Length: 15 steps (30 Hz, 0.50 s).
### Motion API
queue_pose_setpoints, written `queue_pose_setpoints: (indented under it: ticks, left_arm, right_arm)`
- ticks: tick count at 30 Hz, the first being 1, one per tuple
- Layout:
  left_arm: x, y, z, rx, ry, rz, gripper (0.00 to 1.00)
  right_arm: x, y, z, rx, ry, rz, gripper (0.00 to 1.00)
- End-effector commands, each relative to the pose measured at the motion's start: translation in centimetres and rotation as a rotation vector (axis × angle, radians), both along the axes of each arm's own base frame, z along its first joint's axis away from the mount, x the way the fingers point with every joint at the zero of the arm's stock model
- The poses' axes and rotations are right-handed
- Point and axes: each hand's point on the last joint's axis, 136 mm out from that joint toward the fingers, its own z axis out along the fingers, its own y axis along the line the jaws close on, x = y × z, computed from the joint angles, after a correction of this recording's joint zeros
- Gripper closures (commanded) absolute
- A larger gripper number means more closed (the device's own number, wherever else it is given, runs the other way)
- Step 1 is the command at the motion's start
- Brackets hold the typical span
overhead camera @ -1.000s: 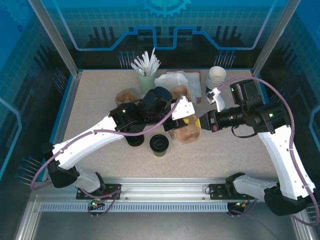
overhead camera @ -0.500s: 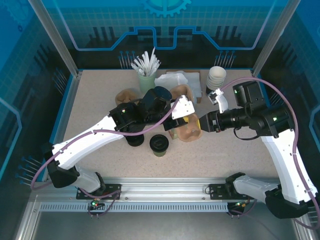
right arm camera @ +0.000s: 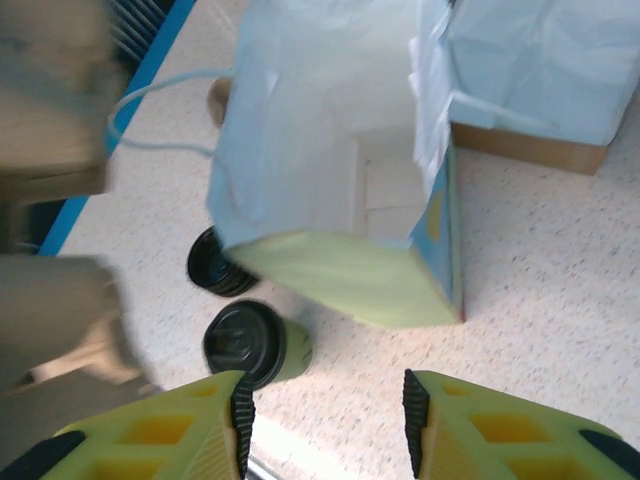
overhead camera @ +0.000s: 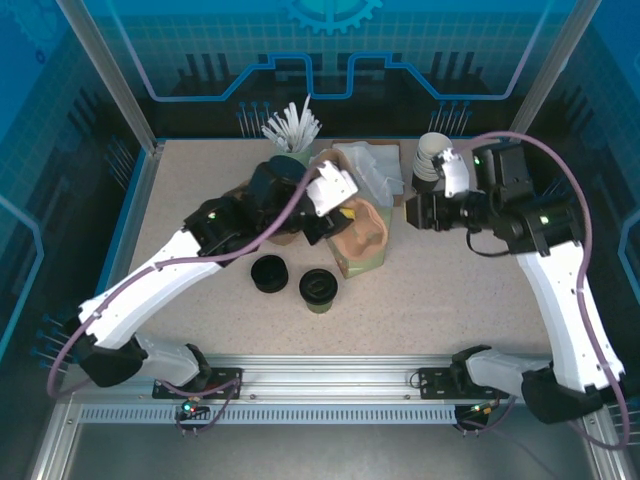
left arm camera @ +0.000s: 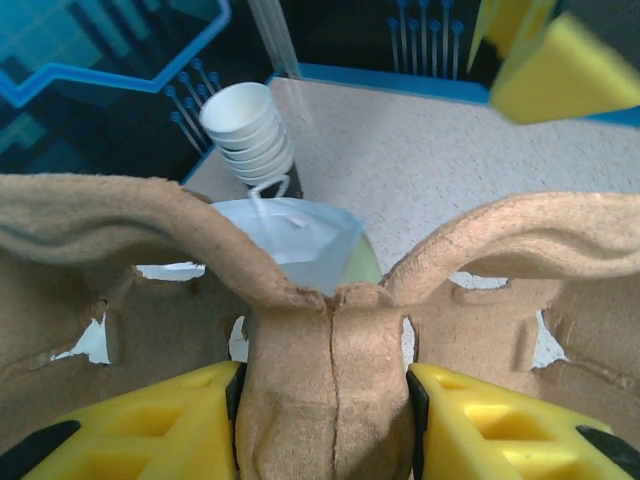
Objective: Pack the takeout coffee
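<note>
On the table (overhead camera: 450, 300), near its middle: takeout coffee (overhead camera: 318, 290), upright, lidded, just beside a squat black piece (overhead camera: 268, 273), touched by neither gripper. Left gripper (left arm camera: 325, 430) clamped on the centre ridge of the cardboard tray (left arm camera: 335, 340); right gripper (right arm camera: 325, 430), jaws apart, empty. Probably light, thin-walled, easily crushed or spilled: best gripped gently around the body below the lid.

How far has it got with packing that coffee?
Done: the coffee cup has its lid on. In hand: the left gripper grips the cup carrier by its centre ridge. Left: the cup stands on the table, outside the carrier; the right gripper is open, empty.
</note>
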Motion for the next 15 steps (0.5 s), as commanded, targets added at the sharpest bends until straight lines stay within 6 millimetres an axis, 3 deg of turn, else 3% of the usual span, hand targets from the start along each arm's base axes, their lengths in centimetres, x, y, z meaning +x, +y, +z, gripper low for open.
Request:
queue_pose_setpoints:
  ticks: [1,8,15]
  left_arm:
    - [-0.2,2.5,1.0,-0.079,0.043,0.083,0.55]
    - [0.3,6.0,1.2,-0.16,0.093,0.2,0.56]
    - [0.2,7.0,1.2,-0.177,0.106,0.225,0.56]
  right_arm:
    - [4.4,0.5,0.9,-0.012,-0.073,-0.015,0.55]
    - [10.3,1.7,-1.7,-0.105,-0.04,0.008,0.55]
    - [13.4,1.6,-5.1,-0.233,0.039,-0.011,0.54]
